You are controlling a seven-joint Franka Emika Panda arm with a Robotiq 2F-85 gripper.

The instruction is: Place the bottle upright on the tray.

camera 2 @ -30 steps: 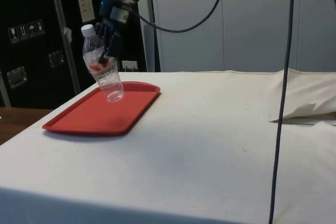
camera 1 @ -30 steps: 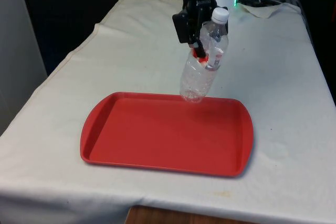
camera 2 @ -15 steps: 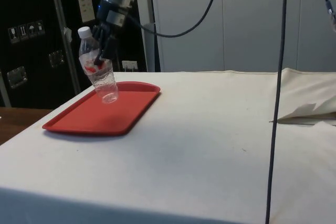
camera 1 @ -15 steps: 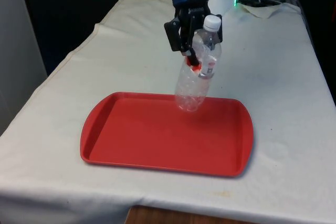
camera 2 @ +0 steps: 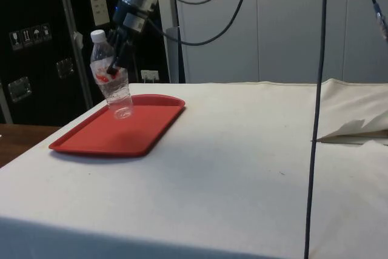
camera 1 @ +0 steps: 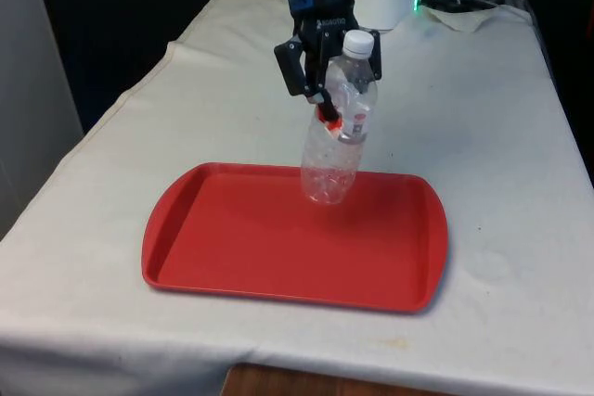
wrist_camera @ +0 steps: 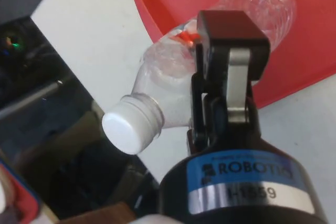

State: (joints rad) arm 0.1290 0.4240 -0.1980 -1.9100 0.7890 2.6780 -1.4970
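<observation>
My pincer grips the clear bottle at its red label, fingers clenched on it. The bottle hangs slightly tilted, white cap up, above the red tray's far edge.

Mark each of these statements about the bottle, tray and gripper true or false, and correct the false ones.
1. The gripper holds the clear plastic bottle. True.
2. The bottle's cap is off. False: a white cap is on.
3. The bottle stands freely on the red tray. False: it is held, tilted, over the tray's far edge.
4. The tray lies on the white cloth. True.
5. A second bottle lies in the tray. False: nothing rests in it.
</observation>
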